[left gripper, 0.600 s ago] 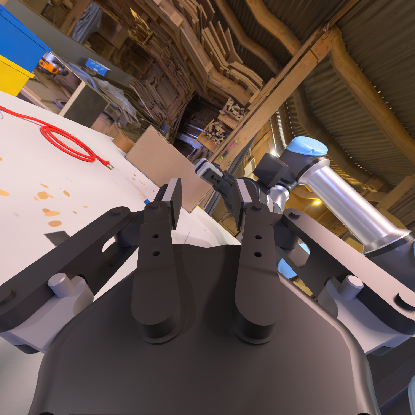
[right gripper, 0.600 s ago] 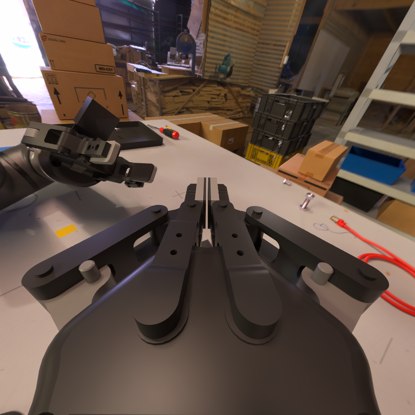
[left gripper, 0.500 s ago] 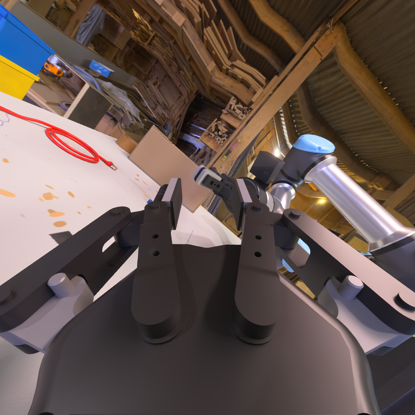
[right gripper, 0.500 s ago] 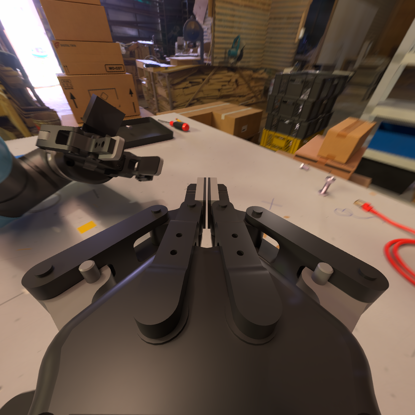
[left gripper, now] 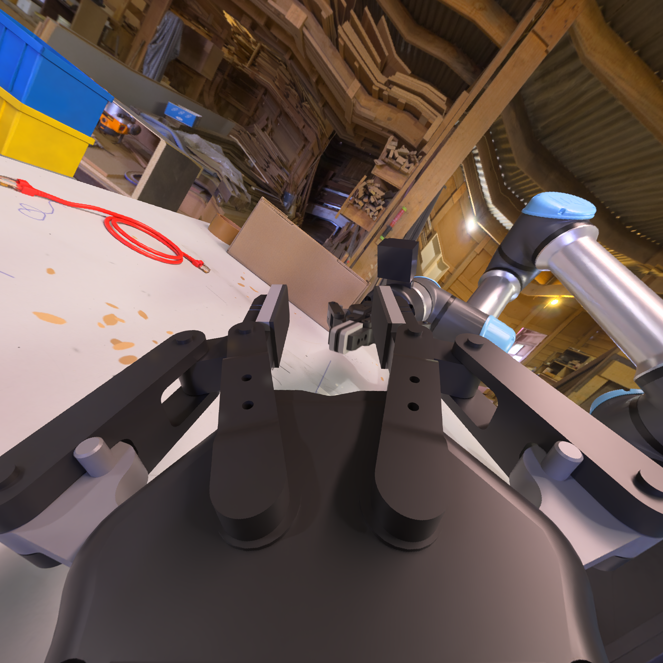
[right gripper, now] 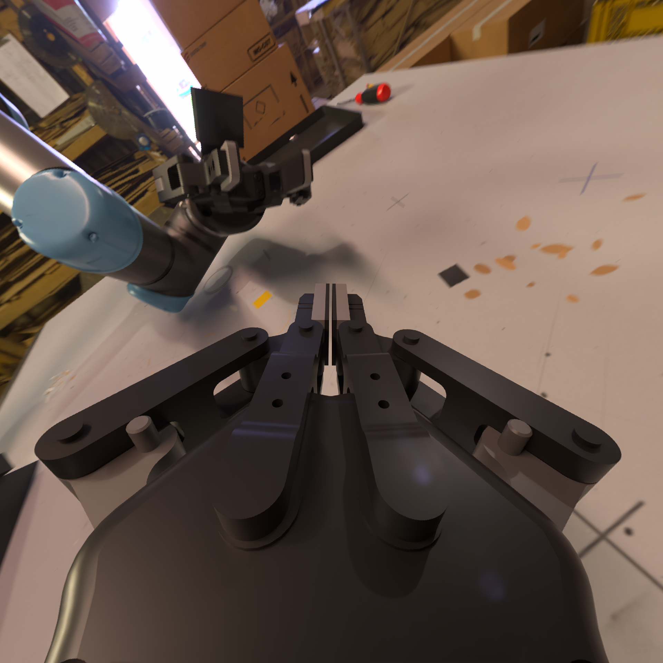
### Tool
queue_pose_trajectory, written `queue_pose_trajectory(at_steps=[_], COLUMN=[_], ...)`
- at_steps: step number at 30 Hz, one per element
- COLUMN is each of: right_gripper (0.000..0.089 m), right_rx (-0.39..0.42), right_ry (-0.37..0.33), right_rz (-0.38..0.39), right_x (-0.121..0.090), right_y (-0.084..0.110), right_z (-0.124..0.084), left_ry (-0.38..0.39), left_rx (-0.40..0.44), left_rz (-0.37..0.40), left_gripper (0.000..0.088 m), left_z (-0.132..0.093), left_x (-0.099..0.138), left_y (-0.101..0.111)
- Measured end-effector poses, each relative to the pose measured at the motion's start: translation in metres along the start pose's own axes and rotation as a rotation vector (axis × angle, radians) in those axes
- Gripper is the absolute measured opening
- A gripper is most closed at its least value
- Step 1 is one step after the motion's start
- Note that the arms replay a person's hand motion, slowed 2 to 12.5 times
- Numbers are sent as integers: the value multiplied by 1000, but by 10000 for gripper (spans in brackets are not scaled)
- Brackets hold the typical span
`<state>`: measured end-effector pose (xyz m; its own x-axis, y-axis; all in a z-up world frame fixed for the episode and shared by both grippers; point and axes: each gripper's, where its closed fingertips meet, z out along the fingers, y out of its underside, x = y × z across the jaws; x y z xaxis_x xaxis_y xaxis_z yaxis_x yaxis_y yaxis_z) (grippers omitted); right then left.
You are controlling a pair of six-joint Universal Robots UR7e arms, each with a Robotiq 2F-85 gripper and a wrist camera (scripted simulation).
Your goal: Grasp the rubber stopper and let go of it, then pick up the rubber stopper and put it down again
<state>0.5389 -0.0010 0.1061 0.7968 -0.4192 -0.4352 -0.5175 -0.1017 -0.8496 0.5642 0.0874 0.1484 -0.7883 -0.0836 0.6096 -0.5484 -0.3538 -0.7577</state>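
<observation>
I see no clear rubber stopper in either view. A small dark square shape (right gripper: 454, 274) lies on the white table (right gripper: 466, 143) ahead and right of my right gripper; I cannot tell what it is. My right gripper (right gripper: 330, 301) is shut and empty, tilted down over the table. It also shows in the left wrist view (left gripper: 346, 335), close in front. My left gripper (left gripper: 332, 323) is open and empty, held above the table (left gripper: 71, 287). It shows in the right wrist view (right gripper: 287, 175) at upper left, open.
A red cable (left gripper: 143, 236) lies coiled on the table. A cardboard sheet (left gripper: 297, 262) leans at its edge, near blue (left gripper: 43, 79) and yellow (left gripper: 36, 140) bins. A black tray (right gripper: 323, 132), a red-handled screwdriver (right gripper: 373, 93) and cardboard boxes (right gripper: 251, 46) lie beyond the left arm (right gripper: 82, 229).
The right wrist view has swung left and tilted down toward the table. In the left wrist view the right gripper has dropped lower and turned. Both grippers kept their states.
</observation>
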Motion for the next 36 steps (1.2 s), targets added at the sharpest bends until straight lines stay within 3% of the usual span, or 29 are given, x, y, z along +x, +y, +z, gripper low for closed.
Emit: queue_pose_trajectory(at_steps=[10,19,27,36], right_gripper=[18,33,36,93], right_rx=[-270,-475,-546,-594], right_ry=[-193,-322,-362,-342], right_rz=[171,239,261,245], right_x=[-28,-52,-62,-59], right_y=[59,103,124,137], right_z=[-11,-22,-22,-19], left_ry=[-7,-4,2,18], left_rx=[-29,-65,-104,-164], left_rz=[34,55,64,77], left_gripper=[494,562,583,585], left_z=[1,4,8,14], left_x=[2,4,7,13], left_y=[3,9,17,31])
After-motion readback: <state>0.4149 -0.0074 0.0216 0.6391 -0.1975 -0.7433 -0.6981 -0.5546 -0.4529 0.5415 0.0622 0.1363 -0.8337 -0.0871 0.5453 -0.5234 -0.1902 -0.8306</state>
